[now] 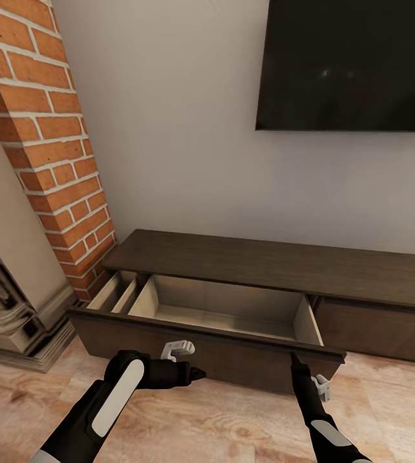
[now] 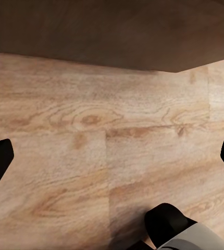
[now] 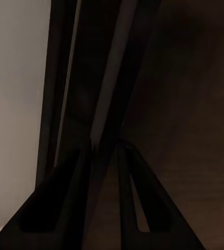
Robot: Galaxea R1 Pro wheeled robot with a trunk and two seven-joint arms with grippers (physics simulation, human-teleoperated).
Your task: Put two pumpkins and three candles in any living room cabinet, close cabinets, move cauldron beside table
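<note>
I had the cabinet [image 1: 278, 263] under the TV [image 1: 349, 64] with its left drawer [image 1: 220, 315] pulled out, and its pale interior looked bare: by my reckoning nothing was stowed yet, so pumpkins, candles, closing up and the cauldron all remained. My right hand [image 1: 295, 360] sat pressed together at the drawer front's top edge; my left hand [image 2: 112, 156] hung spread over the floor [image 1: 220, 424].

We count one long dark cabinet [image 1: 278, 263] with one drawer [image 1: 207, 350] pulled out, holding two pale compartments: one narrow, on the side nearer the brick fireplace [image 1: 46, 141], and one wide beside it. Above the cabinet hangs one black TV [image 1: 349, 64]. Two arms reach toward the drawer.
</note>
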